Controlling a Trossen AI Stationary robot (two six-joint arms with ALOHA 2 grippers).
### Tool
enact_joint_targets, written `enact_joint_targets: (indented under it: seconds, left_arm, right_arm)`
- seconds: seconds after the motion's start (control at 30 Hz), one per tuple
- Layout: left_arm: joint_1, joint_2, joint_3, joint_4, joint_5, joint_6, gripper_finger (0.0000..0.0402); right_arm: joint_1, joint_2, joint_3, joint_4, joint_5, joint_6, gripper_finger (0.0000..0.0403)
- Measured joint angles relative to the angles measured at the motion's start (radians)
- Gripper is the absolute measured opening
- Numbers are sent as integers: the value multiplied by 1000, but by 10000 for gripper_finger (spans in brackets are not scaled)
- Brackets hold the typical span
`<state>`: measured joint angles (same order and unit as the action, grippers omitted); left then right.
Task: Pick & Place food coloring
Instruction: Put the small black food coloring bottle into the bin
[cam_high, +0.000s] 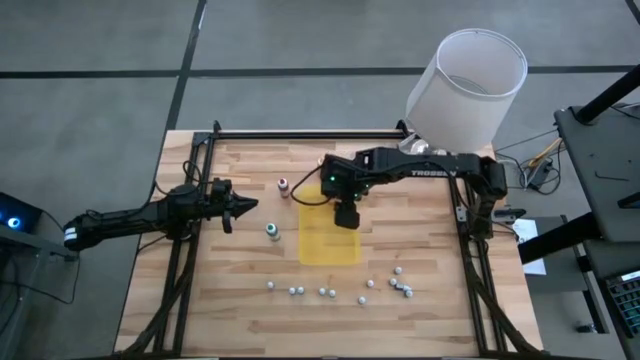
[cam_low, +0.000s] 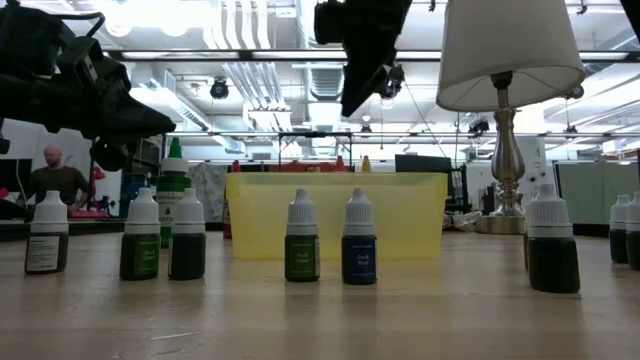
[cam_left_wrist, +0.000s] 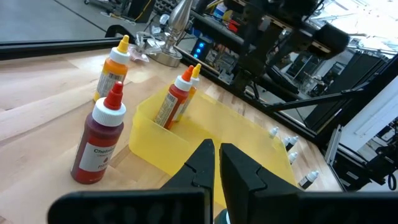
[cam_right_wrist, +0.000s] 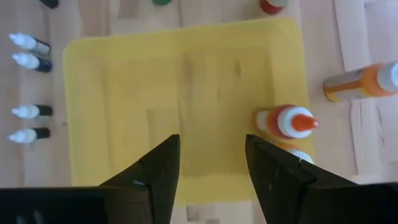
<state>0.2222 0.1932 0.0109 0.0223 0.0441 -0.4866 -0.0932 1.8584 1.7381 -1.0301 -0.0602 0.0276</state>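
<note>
My left tool (cam_high: 243, 206) hangs shut and empty over the surface (cam_high: 420, 310), beside the green bottle (cam_high: 272, 231). My right tool (cam_right_wrist: 210, 163) gapes open, holding nothing, above the yellow tray (cam_right_wrist: 155, 99). An orange bottle (cam_right_wrist: 287, 121) stands in the tray's corner, perhaps with another beside it.

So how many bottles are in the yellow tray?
2. An orange-tipped bottle and a yellow-tipped bottle stand close together in one corner of the yellow tray. The right hand hides a little of the tray floor.
</note>
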Motion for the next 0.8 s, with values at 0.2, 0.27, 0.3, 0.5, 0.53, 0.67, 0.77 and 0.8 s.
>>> enact_joint_targets:
  seconds: [0.2,0.27,0.3,0.5,0.53,0.67,0.77,0.8]
  left_arm:
    - [0,0,0,0,0,0,0]
    - [0,0,0,0,0,0,0]
    - [0,0,0,0,0,0,0]
    - [0,0,0,0,0,0,0]
    - [0,0,0,0,0,0,0]
    - [0,0,0,0,0,0,0]
    - [0,0,0,0,0,0,0]
    - [0,0,0,0,0,0,0]
  right_arm:
    - [30,1,8,17,1,26,173]
    - [42,1,8,19,1,25,173]
    - [48,1,8,22,1,26,173]
    - [72,1,7,31,0,75,173]
    - [76,1,7,34,1,82,173]
    - [90,1,7,49,2,77,173]
    - [103,1,7,50,-1,70,173]
    - [109,1,7,50,-5,69,173]
